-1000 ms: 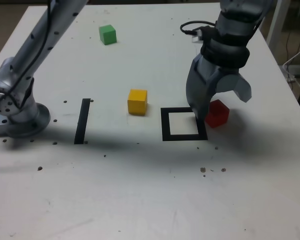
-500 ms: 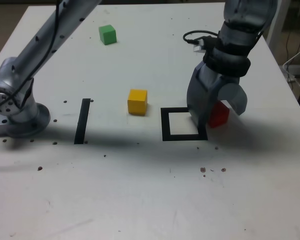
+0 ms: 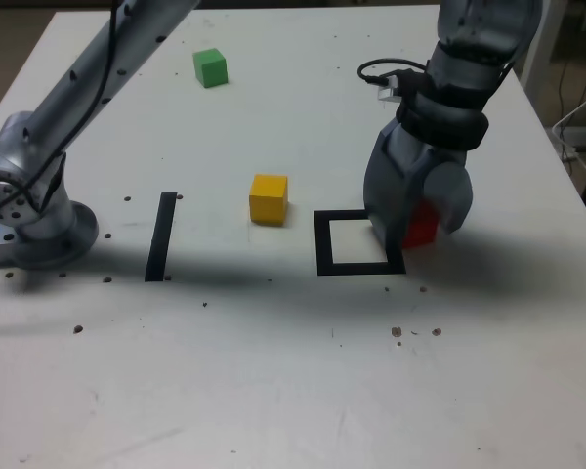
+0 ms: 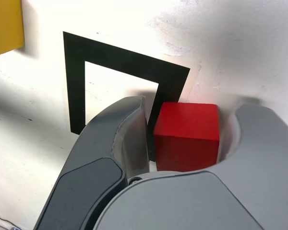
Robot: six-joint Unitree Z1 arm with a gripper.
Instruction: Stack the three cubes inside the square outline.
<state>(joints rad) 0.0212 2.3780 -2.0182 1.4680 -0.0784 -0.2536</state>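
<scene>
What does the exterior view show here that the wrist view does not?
Only the exterior view shows the green cube, the straight tape strip, the arm's base and the whole yellow cube. Only the wrist view shows the red cube close up between the jaws, beside the square outline, not inside it. Both show the tool around the red cube.

cubes: three, one matte red block (image 3: pixel 422 224), one yellow (image 3: pixel 269 197), one green (image 3: pixel 210 67)
black tape square outlines: one (image 3: pixel 358 242)
straight black tape strips: one (image 3: pixel 161 235)
</scene>
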